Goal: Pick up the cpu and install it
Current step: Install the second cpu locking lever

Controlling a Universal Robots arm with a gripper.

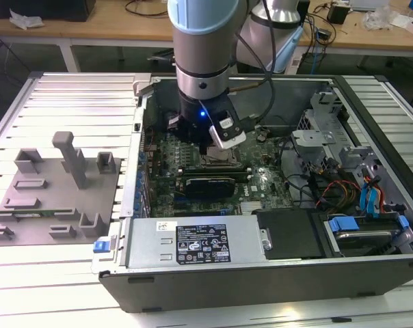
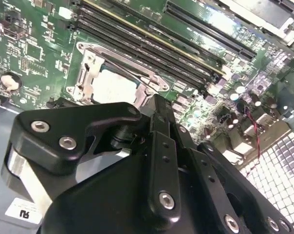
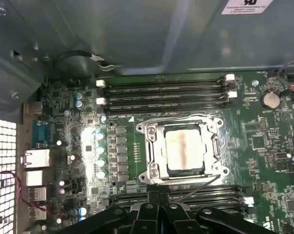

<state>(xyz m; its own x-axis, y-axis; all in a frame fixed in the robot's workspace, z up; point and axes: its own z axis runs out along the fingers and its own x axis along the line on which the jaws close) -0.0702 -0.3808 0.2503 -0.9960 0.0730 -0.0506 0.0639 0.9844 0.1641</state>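
Black gripper (image 2: 154,105) linkages crowd the foreground in both wrist views, and we see its fingers (image 3: 152,197) drawn together with nothing between them. Just beyond the fingertips we see the cpu (image 3: 184,152), its pale silvery top streaked with a brownish smear, lying flat inside the socket frame (image 3: 152,146) on the green motherboard (image 3: 264,146). In the second wrist view we find the same chip (image 2: 115,87) seated within the metal-rimmed frame (image 2: 81,80), with the fingertip hanging close above one edge of that frame; we cannot tell whether it touches. Rows of dark memory slots (image 3: 164,95) run along both sides of the socket.

In the exterior view we see the arm (image 1: 203,51) reaching straight down into the open computer case (image 1: 275,273), with the gripper (image 1: 208,147) low over the socket (image 1: 220,161) near the middle of the board. A grey power supply box (image 1: 200,242) with a label sits along the near wall of the case, and drive bays with blue tabs (image 1: 343,223) and coloured cables lie toward the exterior view's right. On the slatted table (image 1: 70,89) at the exterior view's left we see the grey fixture plate (image 1: 56,188) with upright posts, right beside the case.
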